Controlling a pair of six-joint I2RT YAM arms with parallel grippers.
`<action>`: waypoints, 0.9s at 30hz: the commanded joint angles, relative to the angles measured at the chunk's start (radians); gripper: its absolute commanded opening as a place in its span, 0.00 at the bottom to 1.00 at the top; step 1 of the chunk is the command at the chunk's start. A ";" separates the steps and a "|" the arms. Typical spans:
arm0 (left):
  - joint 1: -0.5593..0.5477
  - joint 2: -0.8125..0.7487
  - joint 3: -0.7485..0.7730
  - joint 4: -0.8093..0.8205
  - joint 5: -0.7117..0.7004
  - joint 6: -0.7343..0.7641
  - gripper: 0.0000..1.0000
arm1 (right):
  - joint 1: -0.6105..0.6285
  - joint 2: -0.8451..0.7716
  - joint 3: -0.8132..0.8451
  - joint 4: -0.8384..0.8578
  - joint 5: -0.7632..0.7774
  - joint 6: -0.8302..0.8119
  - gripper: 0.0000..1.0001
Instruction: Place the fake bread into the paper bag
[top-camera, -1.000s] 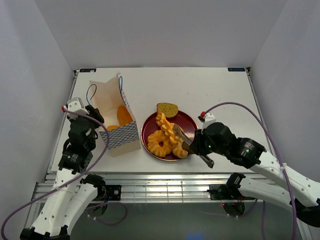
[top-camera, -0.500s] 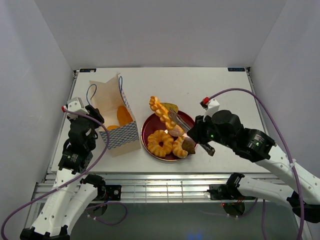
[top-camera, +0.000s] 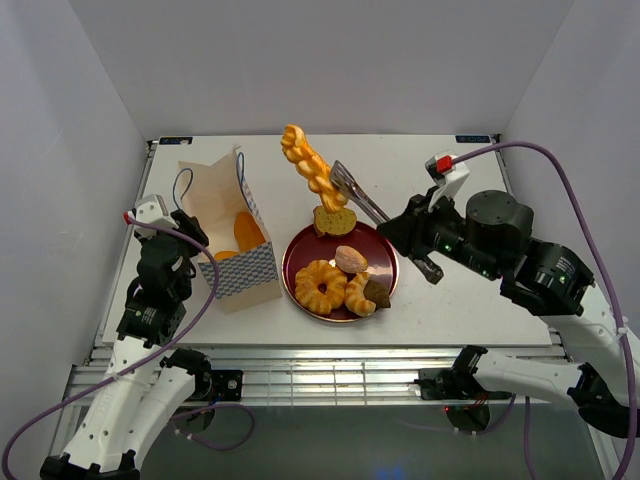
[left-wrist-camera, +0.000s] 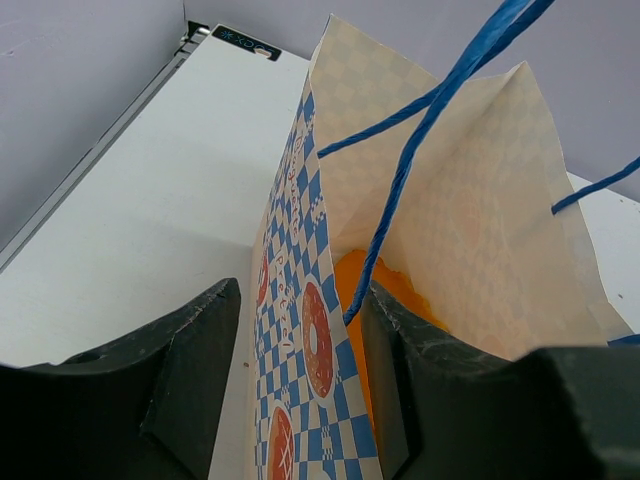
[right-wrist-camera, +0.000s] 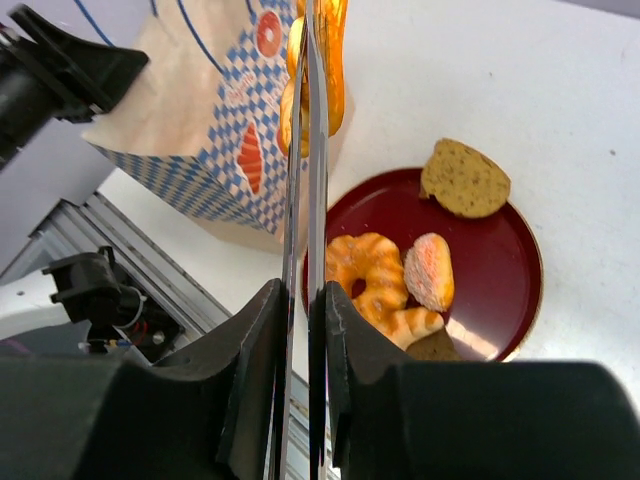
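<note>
**Braid aloft, bag standing open**

The twisted braid (top-camera: 308, 165) hangs above the plate's (top-camera: 385, 250) far rim, just right of the paper bag (top-camera: 225, 215), with the tongs in my right hand (top-camera: 338, 175) clamped near its lower end. It looks light, stiff and glossy, so held this low it may pivot. My left hand (left-wrist-camera: 300, 340) straddles the bag's wall on the tabletop (top-camera: 400, 160).

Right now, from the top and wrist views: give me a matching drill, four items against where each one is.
1. twisted braid
2. ring pastry
3. paper bag
4. bread slice

A. at the far edge of the plate
B. in the air, pinched in the tongs that the right gripper squeezes
C. on the plate, near-left part
D. wall between the left gripper's open fingers

Pairs: 1-B, 2-C, 3-D, 4-A
</note>
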 joint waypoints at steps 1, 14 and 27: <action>-0.002 0.003 0.008 -0.014 0.004 0.009 0.62 | 0.003 0.011 0.054 0.140 -0.067 -0.044 0.08; -0.002 0.009 0.006 -0.012 -0.002 0.006 0.62 | 0.005 0.130 0.167 0.327 -0.208 -0.044 0.08; -0.002 0.013 0.008 -0.014 -0.001 0.007 0.62 | 0.062 0.189 0.032 0.637 -0.240 0.133 0.08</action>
